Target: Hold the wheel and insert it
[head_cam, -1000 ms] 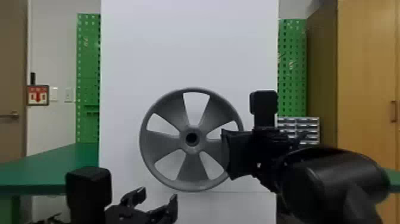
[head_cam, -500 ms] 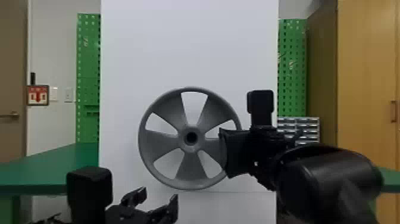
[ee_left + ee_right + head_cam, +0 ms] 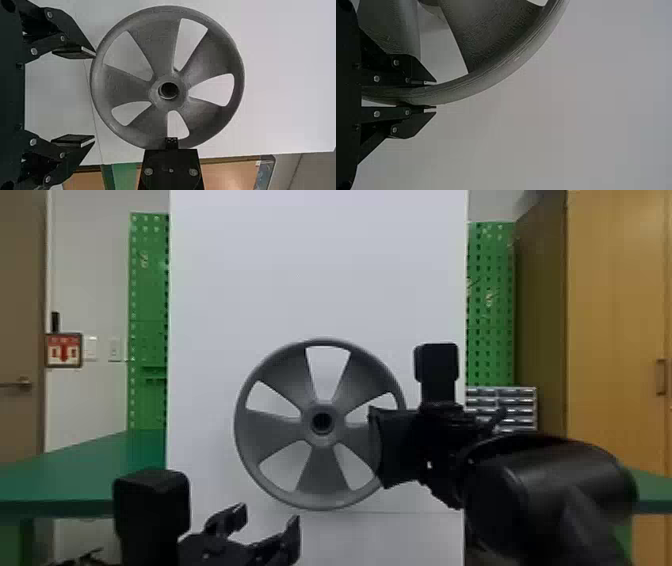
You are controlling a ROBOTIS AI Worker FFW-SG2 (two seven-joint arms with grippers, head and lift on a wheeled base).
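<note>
My right gripper (image 3: 376,447) is shut on the right side of the grey wheel (image 3: 322,477), which stands upright facing the head camera, its hub hole (image 3: 322,421) in the centre. In the right wrist view the wheel's rim (image 3: 494,81) runs between the two fingers of the right gripper (image 3: 430,95). Low and left of the wheel, my left gripper (image 3: 270,517) is open and holds nothing. In the left wrist view the left gripper (image 3: 94,97) has its fingers wide apart, with the wheel (image 3: 206,59) beyond them and its hub facing the camera.
A tall white board (image 3: 320,265) rises behind the wheel. Green tabletops (image 3: 75,470) lie on both sides, with green pegboards (image 3: 149,290) behind. A small drawer unit (image 3: 515,402) and a wooden cabinet (image 3: 615,315) are at the right.
The right arm has barely moved, and the wheel has stayed almost in place over the last second. The left arm has kept nearly still.
</note>
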